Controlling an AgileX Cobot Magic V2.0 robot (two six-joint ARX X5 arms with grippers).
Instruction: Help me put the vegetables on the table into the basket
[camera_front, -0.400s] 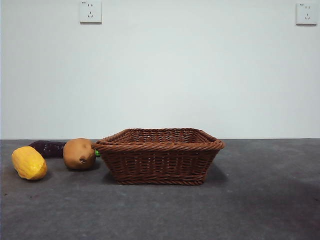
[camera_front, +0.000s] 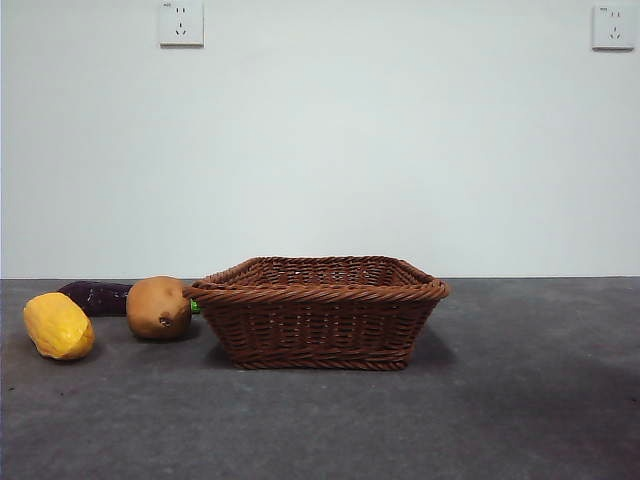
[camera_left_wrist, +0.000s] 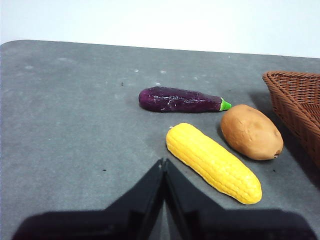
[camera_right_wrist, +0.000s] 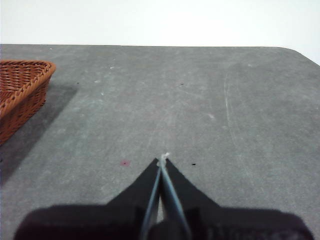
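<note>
The brown wicker basket (camera_front: 320, 310) stands mid-table; its corner shows in the left wrist view (camera_left_wrist: 297, 107) and the right wrist view (camera_right_wrist: 20, 90). Left of it lie the tan potato (camera_front: 158, 307), the yellow bumpy vegetable (camera_front: 58, 325) and, behind them, the dark-purple eggplant (camera_front: 97, 297). The left wrist view shows the eggplant (camera_left_wrist: 180, 99), the yellow one (camera_left_wrist: 212, 161) and the potato (camera_left_wrist: 251, 132) on the grey table (camera_left_wrist: 75, 115). My left gripper (camera_left_wrist: 163, 162) is shut and empty, above the table just short of the yellow one. My right gripper (camera_right_wrist: 163, 159) is shut and empty over bare table beside the basket.
Two wall sockets (camera_front: 181, 23) (camera_front: 613, 27) sit high on the white wall behind. The table's far edge and a rounded corner show in the right wrist view (camera_right_wrist: 300, 52). Neither arm shows in the front view.
</note>
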